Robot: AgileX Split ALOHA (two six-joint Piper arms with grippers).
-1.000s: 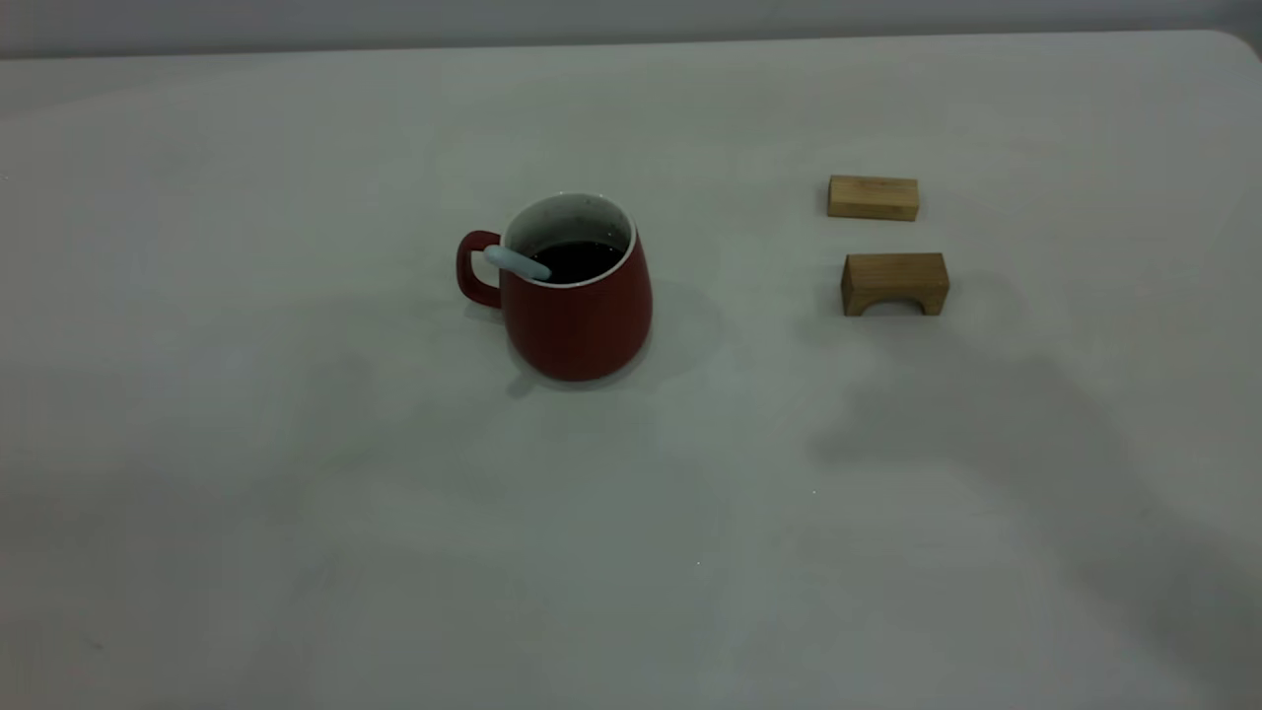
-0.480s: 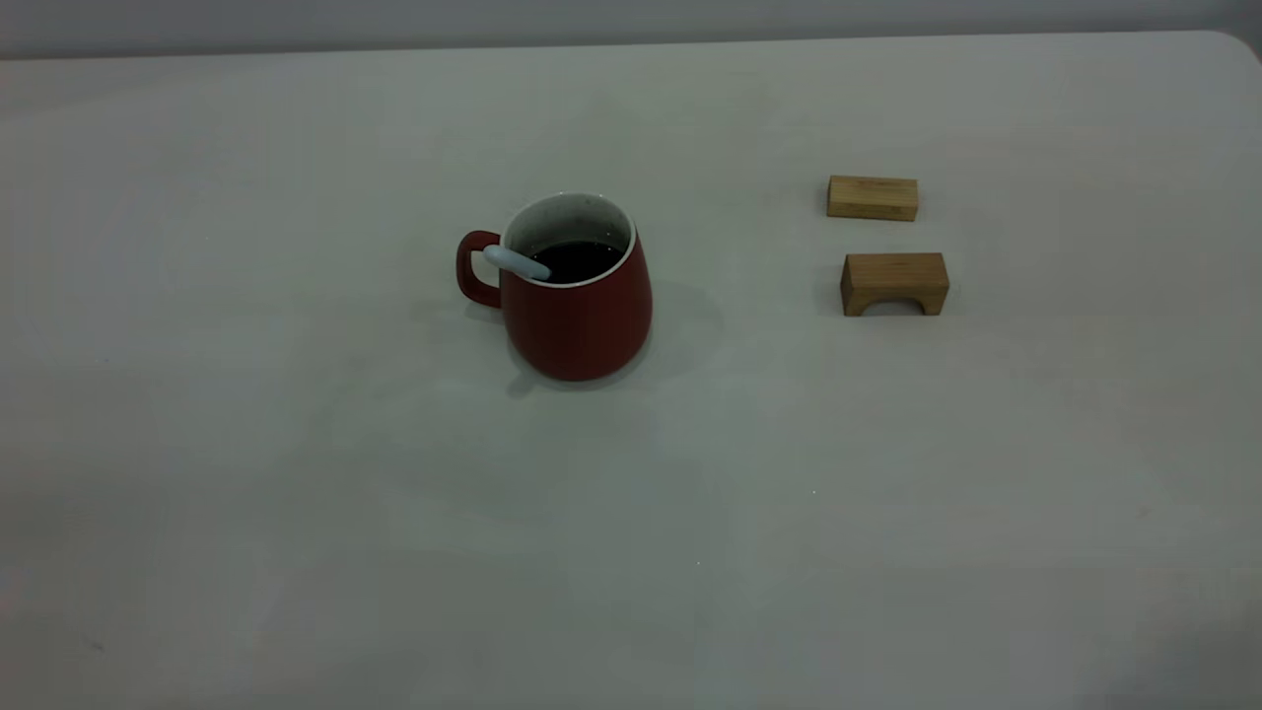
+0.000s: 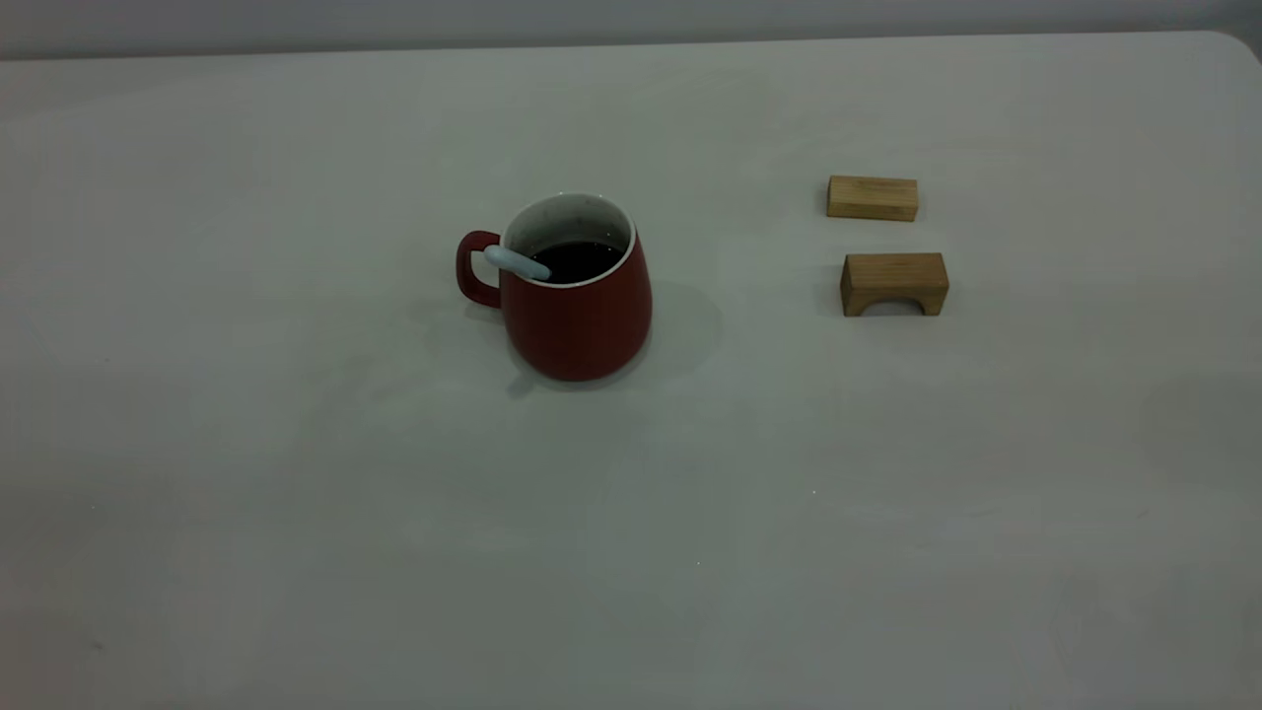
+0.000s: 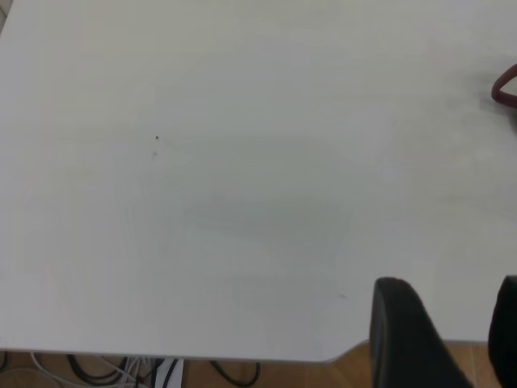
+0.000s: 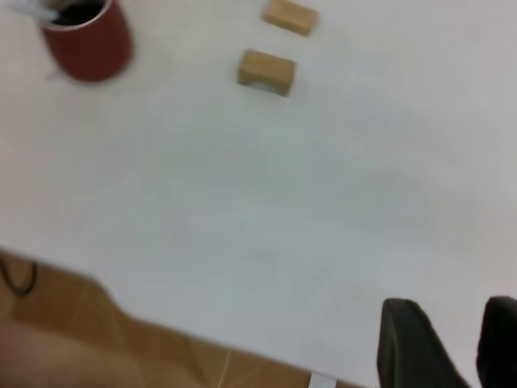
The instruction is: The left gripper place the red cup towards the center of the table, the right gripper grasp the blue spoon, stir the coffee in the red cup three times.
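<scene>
The red cup (image 3: 577,306) stands upright near the middle of the table (image 3: 631,532), its handle pointing to the left. Dark coffee (image 3: 584,259) fills it partway. The blue spoon (image 3: 515,261) leans inside the cup, its pale handle resting on the rim above the cup's handle. No gripper shows in the exterior view. In the left wrist view my left gripper (image 4: 452,331) hangs open over the table's edge, far from the cup handle (image 4: 505,85). My right gripper (image 5: 462,343) is open and holds nothing, also by a table edge, well away from the cup (image 5: 89,44).
Two tan wooden blocks lie right of the cup: a flat one (image 3: 873,197) farther back and an arched one (image 3: 894,283) nearer. The right wrist view shows the flat block (image 5: 289,16) and the arched block (image 5: 266,71) too. Cables (image 4: 121,368) hang below the table edge.
A large shadow that lay over the right front of the table one second ago has gone. The cup, spoon and blocks have not moved.
</scene>
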